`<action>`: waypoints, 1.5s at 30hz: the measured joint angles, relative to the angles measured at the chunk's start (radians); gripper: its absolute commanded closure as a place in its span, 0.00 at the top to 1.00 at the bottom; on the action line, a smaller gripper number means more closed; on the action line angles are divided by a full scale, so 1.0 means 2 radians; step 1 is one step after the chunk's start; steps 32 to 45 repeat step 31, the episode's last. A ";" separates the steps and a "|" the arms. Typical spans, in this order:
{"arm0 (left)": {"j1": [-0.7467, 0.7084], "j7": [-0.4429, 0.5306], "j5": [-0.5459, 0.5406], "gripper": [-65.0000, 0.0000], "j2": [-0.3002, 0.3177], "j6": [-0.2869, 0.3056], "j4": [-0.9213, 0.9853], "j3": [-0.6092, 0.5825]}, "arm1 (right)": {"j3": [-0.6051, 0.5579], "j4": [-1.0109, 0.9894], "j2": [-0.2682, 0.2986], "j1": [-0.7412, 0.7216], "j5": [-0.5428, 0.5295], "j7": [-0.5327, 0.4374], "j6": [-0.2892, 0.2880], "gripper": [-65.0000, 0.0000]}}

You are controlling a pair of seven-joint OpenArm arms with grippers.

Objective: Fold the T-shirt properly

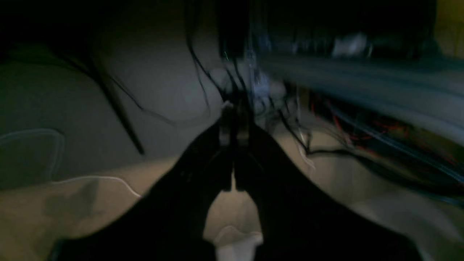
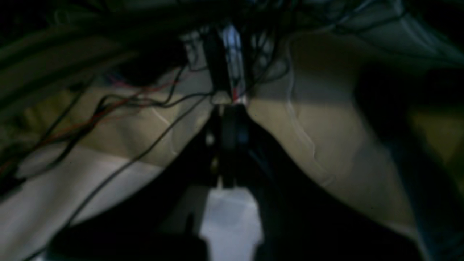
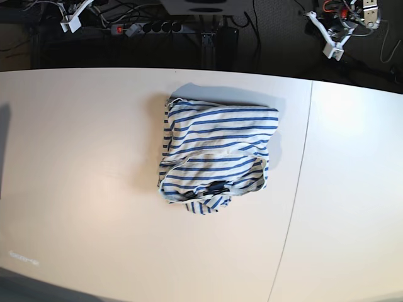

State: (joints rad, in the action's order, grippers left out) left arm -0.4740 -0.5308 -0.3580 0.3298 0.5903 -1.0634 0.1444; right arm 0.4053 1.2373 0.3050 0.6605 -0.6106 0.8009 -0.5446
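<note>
though the t-shirt [image 3: 214, 151] lies folded into a compact bundle near the tabletop's [image 3: 75, 157] far edge, about midway along it, the near hem is rumpled and a corner pokes out, so tidying may remain. the left gripper [image 1: 233, 119] and right gripper [image 2: 226, 108] are clenched, holding nothing.

On the table [image 3: 75, 189], only the folded T-shirt [image 3: 217, 151] blocks the middle; bare surface lies left, right and near, cables [image 3: 145, 25] beyond the far edge.
</note>
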 measured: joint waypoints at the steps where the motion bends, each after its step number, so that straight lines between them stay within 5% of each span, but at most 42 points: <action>1: 0.020 0.016 0.001 0.00 -0.002 -0.026 0.040 -0.024 | 0.000 -0.043 -0.004 -0.022 0.008 -0.012 0.000 0.00; 4: 0.098 0.043 0.016 0.00 -0.018 -0.106 0.168 -0.071 | 0.000 -0.180 -0.011 -0.102 0.043 -0.027 0.002 0.00; 8: 0.198 0.060 0.045 0.00 -0.059 -0.134 0.312 -0.093 | 0.001 -0.331 -0.027 -0.215 0.121 -0.060 0.015 0.00; 13: 0.264 0.068 0.073 0.00 -0.087 -0.134 0.382 -0.093 | 0.001 -0.399 -0.064 -0.304 0.178 -0.069 0.056 0.00; 18: 0.278 0.055 0.080 0.00 -0.088 -0.135 0.382 -0.093 | 0.001 -0.395 -0.093 -0.335 0.186 -0.059 0.061 0.00; 22: 0.273 0.060 0.082 0.00 -0.087 -0.134 0.376 -0.093 | 0.001 -0.373 -0.093 -0.337 0.187 -0.053 0.061 0.00; 29: 0.275 0.070 0.079 0.00 -0.072 -0.088 0.370 -0.093 | 0.002 -0.352 -0.092 -0.337 0.186 0.025 0.061 0.00; 45: 0.274 0.074 0.077 0.00 -0.069 -0.085 0.370 -0.093 | 0.002 -0.352 -0.092 -0.337 0.186 0.028 0.061 0.00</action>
